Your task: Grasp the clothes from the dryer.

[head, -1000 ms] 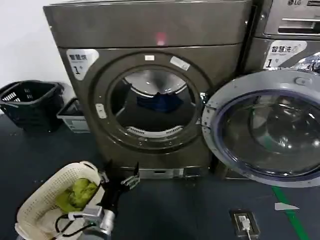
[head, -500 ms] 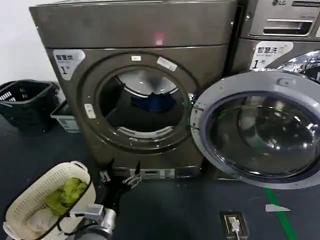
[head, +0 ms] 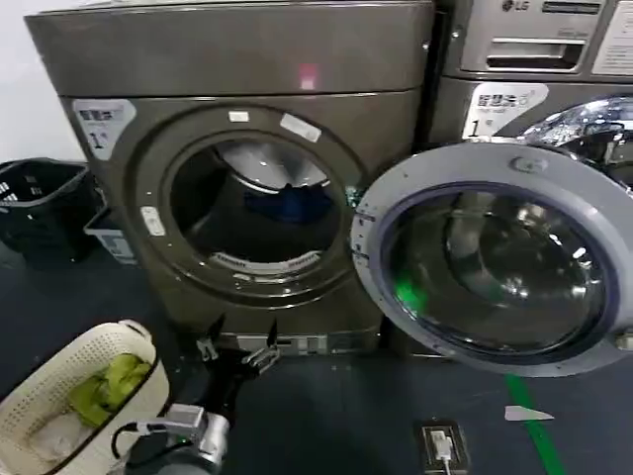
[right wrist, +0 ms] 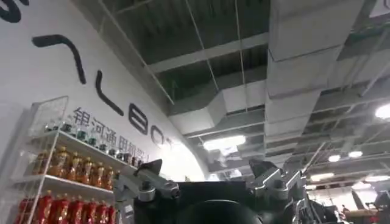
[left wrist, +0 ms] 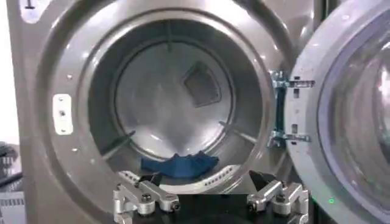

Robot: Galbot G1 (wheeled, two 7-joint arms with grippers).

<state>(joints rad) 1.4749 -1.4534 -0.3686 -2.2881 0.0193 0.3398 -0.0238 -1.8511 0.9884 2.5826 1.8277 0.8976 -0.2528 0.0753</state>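
While the black left gripper (head: 235, 351) hovers low before the machine, its fingers spread and holding nothing, a cream plastic laundry basket (head: 59, 396) sits beside it. Beyond stands the brown-grey metal dryer (head: 237, 168), its silver-rimmed glass door (head: 490, 257) swung wide. Deep inside the drum lies dark blue clothing (left wrist: 180, 164), probably soft, light and limp; a raised fold looks best to pinch.

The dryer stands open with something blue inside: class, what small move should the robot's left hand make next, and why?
Probably a short reach forward and up toward the opening. The dryer has its door swung wide, and a blue cloth lies at the bottom of the drum. The left hand is open, low in front of the machine and not yet inside. The right hand points at the ceiling, idle.
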